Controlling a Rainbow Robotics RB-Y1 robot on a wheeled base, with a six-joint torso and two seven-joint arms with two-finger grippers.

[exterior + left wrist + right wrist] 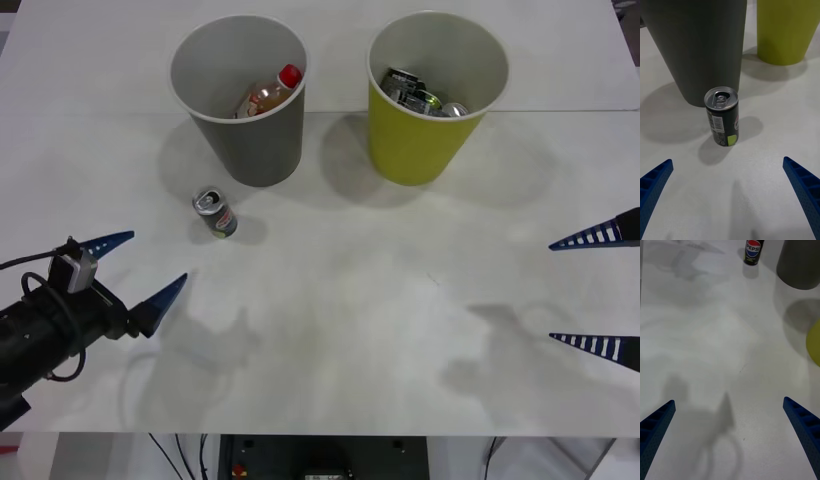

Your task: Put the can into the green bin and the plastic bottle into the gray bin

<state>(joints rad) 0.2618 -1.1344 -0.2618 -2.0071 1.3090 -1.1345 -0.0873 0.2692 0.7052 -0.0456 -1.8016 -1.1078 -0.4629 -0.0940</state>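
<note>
Front view shows the white tabletop (330, 330) with the gray bin (240, 95) at the far left-centre and the green bin (435, 95) to its right, the two standing apart. The plastic bottle (268, 93) lies tilted inside the gray bin, its red cap toward the rim. Several dark cans (415, 93) sit inside the green bin. The can (215, 212) stands upright on the tabletop just in front of the gray bin, on its left side, clear of the bin wall.

The left end effector (142, 270) hovers low at the near left, its blue fingers spread apart and empty, pointing toward the can with open tabletop between them. In the left wrist view the can (722, 122) stands between and beyond the fingertips (657, 176), silver top up, with the gray bin right behind it.

The right end effector (596, 290) sits at the right edge, fingers wide apart, holding nothing, well away from both bins.
</note>
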